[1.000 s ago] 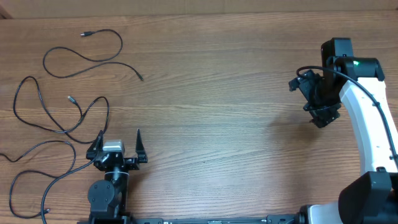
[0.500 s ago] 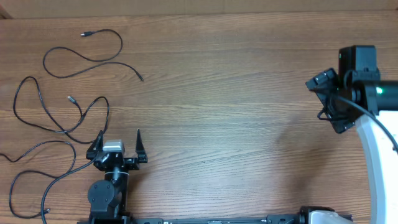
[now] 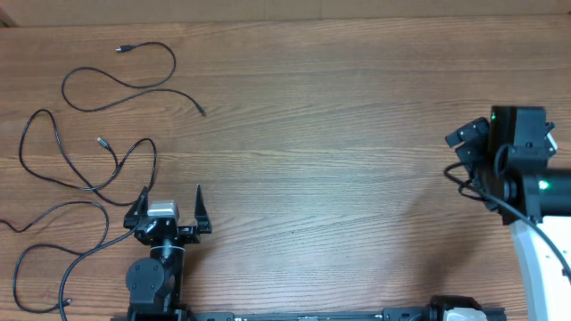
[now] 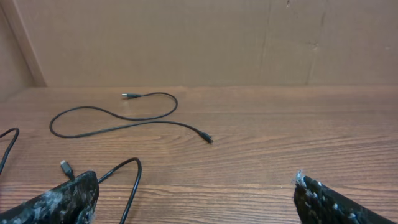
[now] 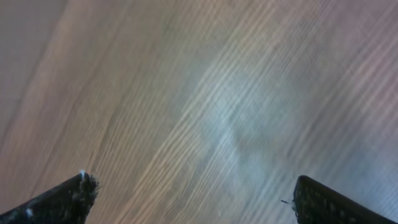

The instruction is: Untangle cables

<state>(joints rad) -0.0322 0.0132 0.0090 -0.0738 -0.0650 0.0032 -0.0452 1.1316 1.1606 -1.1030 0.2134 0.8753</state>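
The cables (image 3: 100,142) sprawl at ten o'clock. The top cord (image 3: 125,48) runs nine-to-four, its plug pointing nine. The left gripper (image 3: 170,191) and right gripper (image 5: 191,186) gape wide, empty.

1. This is looking like a robot lab station: a left arm (image 3: 153,272) and a right arm (image 3: 544,267) are sitting at a wood-grain bench (image 3: 339,134).
2. Plain cardboard panels (image 4: 186,37) are walling off the bench's far edge.
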